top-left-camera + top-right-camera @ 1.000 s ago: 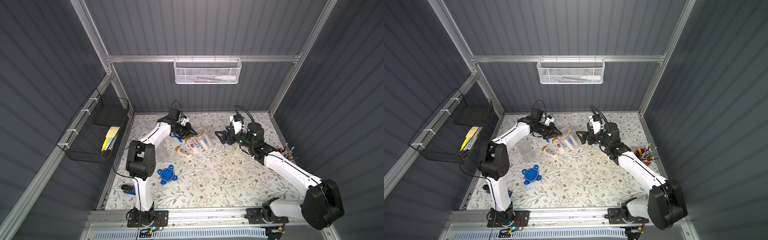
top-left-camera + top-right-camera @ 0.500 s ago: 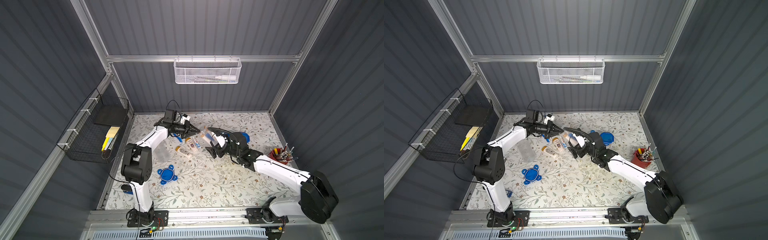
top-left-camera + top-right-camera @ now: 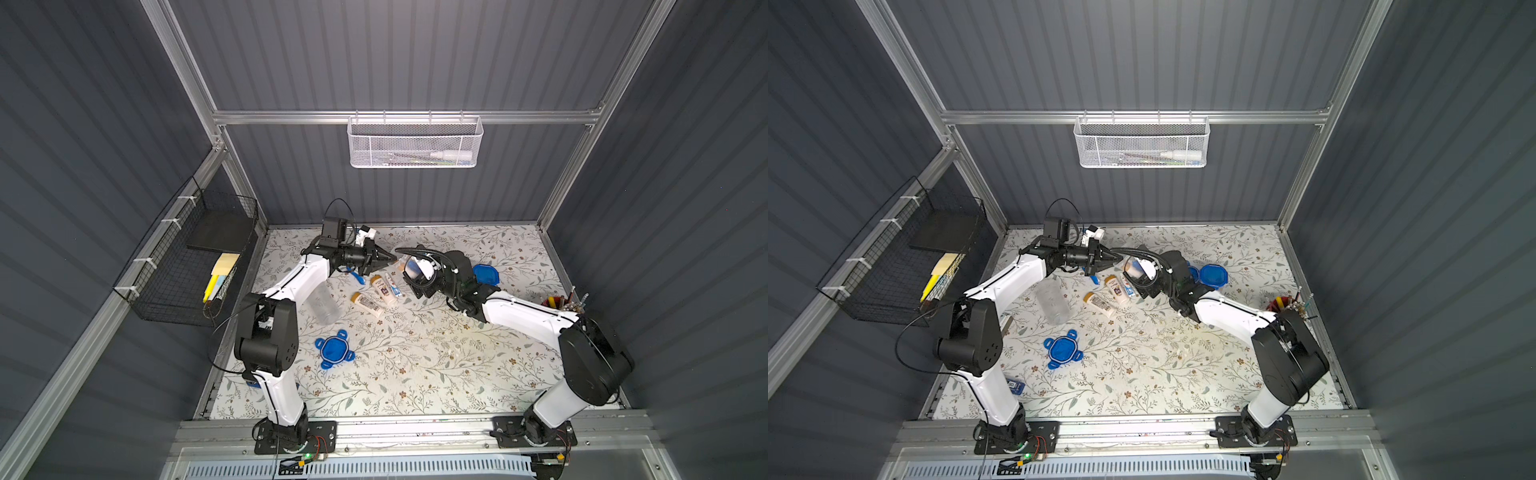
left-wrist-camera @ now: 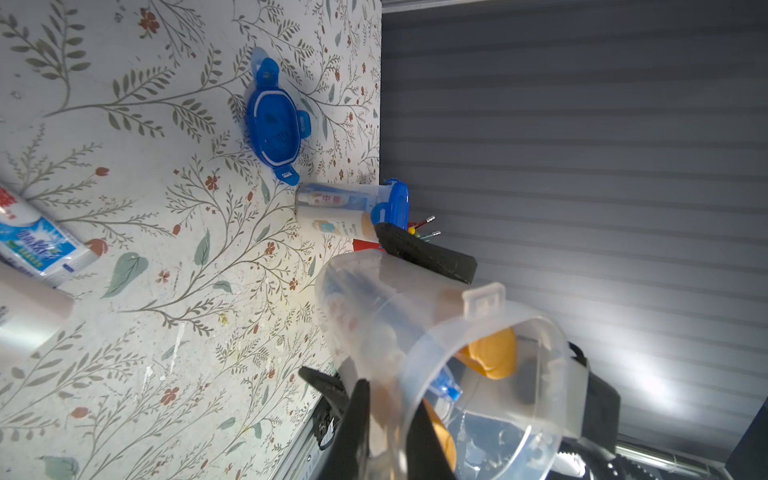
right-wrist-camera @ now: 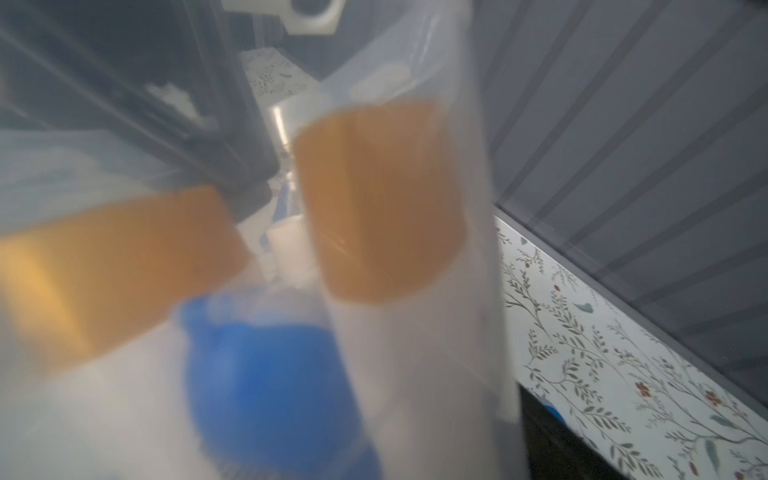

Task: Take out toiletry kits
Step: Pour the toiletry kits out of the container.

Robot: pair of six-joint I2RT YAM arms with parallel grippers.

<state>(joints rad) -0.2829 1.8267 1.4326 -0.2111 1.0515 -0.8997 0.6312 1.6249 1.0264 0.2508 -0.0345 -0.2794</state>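
Toward the back of the counter, your left tool is pinched narrow on the rim of a clear jar, one finger inside the mouth and one outside. Your right tool stands wide, with a finger along each side of that jar; you cannot tell whether it clamps. Through the jar wall you can see tan caps and something blue. On the counter just beside it lie a tan-capped bottle, a second bottle, a toothpaste tube and a blue toothbrush. Another lidded jar stands beside your right arm with a tube and bottle inside.
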